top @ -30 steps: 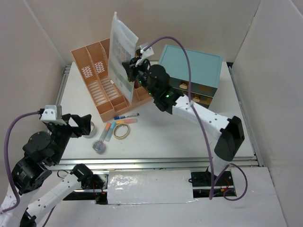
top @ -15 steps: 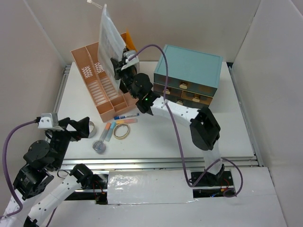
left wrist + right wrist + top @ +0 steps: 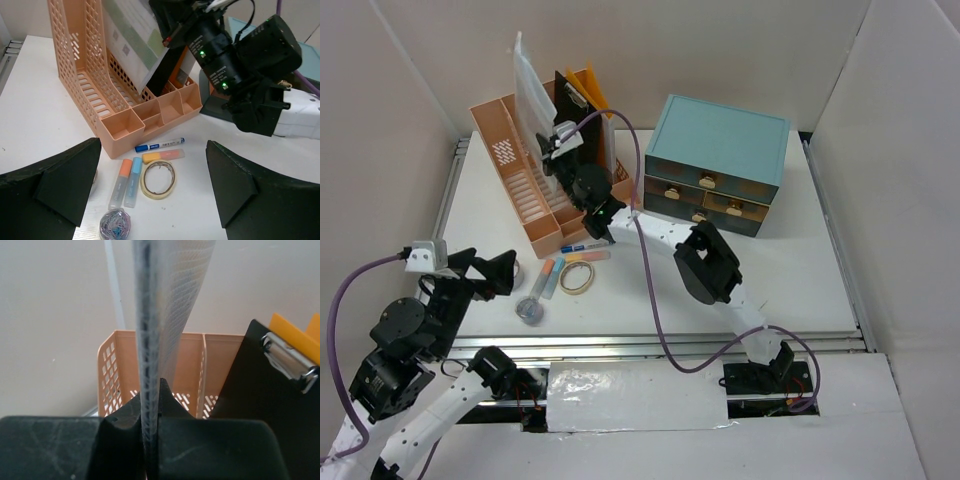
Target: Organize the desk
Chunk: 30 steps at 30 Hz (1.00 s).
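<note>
Right jaws grip document sleeve (image 3: 530, 90) upright at pink organizer (image 3: 500, 150) slots; left jaws open, surface's (image 3: 800, 270) 7 o'clock.

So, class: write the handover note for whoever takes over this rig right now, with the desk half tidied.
The left gripper is open and empty, at front-left of the desk.
The right gripper is shut on the document pouch, upright above the pink organizer.
Done: clipboard and orange folder stand in the organizer.
Left: seat and release the pouch. The marker, highlighters, tape roll and clip tub lie loose.
</note>
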Each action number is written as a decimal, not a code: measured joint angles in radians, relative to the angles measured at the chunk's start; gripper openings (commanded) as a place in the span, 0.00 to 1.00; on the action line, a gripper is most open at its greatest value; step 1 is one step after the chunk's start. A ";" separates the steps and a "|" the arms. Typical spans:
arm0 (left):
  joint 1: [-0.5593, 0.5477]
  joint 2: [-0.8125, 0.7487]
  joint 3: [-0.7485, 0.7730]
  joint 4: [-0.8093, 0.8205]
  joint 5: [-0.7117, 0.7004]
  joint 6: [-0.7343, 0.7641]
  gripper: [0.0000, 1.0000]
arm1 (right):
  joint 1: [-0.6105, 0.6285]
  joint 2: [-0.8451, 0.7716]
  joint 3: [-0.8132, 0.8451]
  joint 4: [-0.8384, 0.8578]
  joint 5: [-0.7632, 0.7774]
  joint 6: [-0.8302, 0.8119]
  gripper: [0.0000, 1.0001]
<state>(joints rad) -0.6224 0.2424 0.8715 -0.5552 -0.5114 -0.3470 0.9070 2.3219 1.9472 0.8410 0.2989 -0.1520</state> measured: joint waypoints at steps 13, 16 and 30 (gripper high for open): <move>0.000 -0.038 -0.021 0.009 0.052 0.002 1.00 | -0.010 0.142 0.136 -0.124 -0.050 0.003 0.17; 0.000 -0.038 -0.025 0.010 0.066 0.003 0.99 | -0.015 0.151 0.136 -0.132 -0.054 0.009 0.32; 0.000 -0.038 -0.028 0.010 0.105 0.005 1.00 | -0.039 0.151 0.144 -0.135 -0.067 0.043 1.00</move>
<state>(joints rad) -0.6224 0.2047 0.8433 -0.5449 -0.4061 -0.3420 0.8684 2.4729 2.0911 0.7055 0.2317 -0.1085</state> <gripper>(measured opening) 0.994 0.981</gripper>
